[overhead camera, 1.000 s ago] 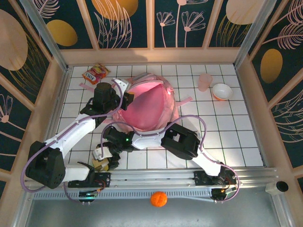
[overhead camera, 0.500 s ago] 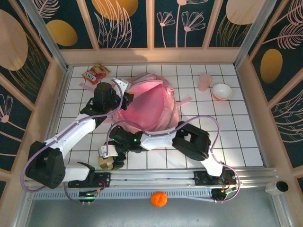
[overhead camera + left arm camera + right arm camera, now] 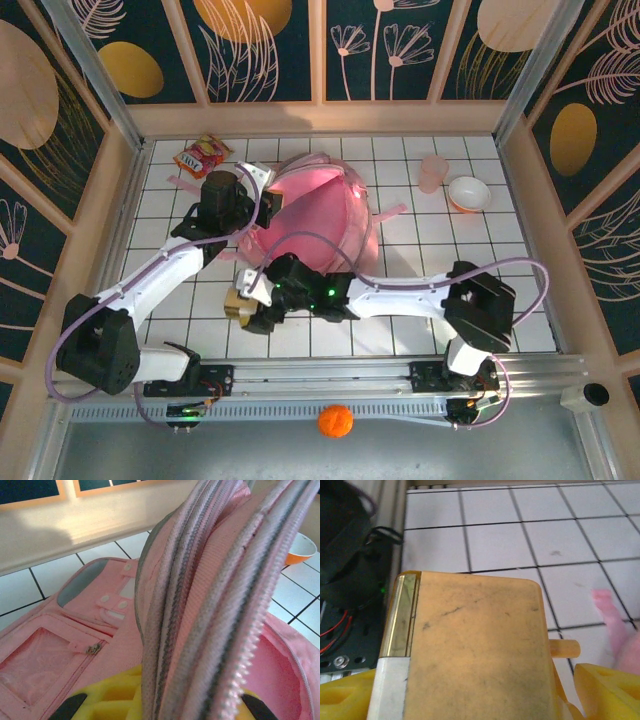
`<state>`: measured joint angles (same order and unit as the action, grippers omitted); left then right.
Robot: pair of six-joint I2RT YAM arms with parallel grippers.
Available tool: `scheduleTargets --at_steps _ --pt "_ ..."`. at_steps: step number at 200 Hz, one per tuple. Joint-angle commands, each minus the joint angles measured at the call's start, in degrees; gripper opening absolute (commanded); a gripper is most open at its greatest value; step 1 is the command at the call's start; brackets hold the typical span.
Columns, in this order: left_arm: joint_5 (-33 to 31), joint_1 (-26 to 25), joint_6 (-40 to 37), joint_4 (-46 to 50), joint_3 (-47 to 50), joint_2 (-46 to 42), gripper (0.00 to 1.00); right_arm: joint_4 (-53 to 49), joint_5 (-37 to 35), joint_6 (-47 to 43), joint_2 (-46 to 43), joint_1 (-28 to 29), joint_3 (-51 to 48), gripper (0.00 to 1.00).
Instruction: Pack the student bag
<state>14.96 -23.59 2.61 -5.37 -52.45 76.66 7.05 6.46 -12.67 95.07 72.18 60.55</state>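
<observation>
One pale-pink student bag [image 3: 318,225] lies unzipped; lining deeper pink.

The large pale-pink cloth backpack [image 3: 210,595] is matt, coarse woven fabric; its zip tapes [image 3: 175,595] are ribbed textile. Its pocket window [image 3: 35,662] is clear, faintly glossy plastic film. The flat tan rectangular box [image 3: 475,645] is matt and scuffed, with a shiny gold edge strip [image 3: 402,615]. The white tiled table [image 3: 495,545] is smooth.

Snack packet [image 3: 203,156] back-left; pink cup [image 3: 432,173] beside white bowl [image 3: 468,193] (orange outside) back-right; orange ball [image 3: 335,421] near edge.
</observation>
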Motion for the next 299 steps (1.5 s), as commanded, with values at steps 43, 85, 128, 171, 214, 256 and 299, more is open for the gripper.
scheduleTargets --at_steps 43,85,128,171,214,256,299 --pt "-2.01 0.13 4.0 -7.9 -2.93 -1.07 0.0 -9.48 -21.18 29.78 -7.65 -6.83 -0.01 0.62" --pt "-1.88 0.12 4.28 -8.9 -2.93 -1.63 0.0 -13.18 -28.76 45.83 -9.45 -11.45 -0.81 0.63" --pt "0.04 0.14 5.13 -10.32 -5.0 -1.53 0.0 -18.11 -29.81 59.53 -8.84 -19.35 -0.01 0.63" --pt "1.41 0.12 6.51 -11.71 -4.06 -2.0 0.0 -17.27 -31.26 64.35 -4.31 -23.29 3.42 0.64" --pt "3.18 0.12 7.29 -12.72 -4.39 -2.46 0.0 -14.17 -27.21 68.27 1.38 -25.28 7.07 0.66" --pt "7.02 0.06 8.86 -14.98 -3.89 -2.49 0.0 -9.3 -22.52 72.47 6.21 -26.67 8.49 0.66" --pt "8.85 0.13 10.05 -15.96 -3.98 -2.09 0.0 -7.47 -20.42 72.99 10.57 -26.62 10.54 0.7"
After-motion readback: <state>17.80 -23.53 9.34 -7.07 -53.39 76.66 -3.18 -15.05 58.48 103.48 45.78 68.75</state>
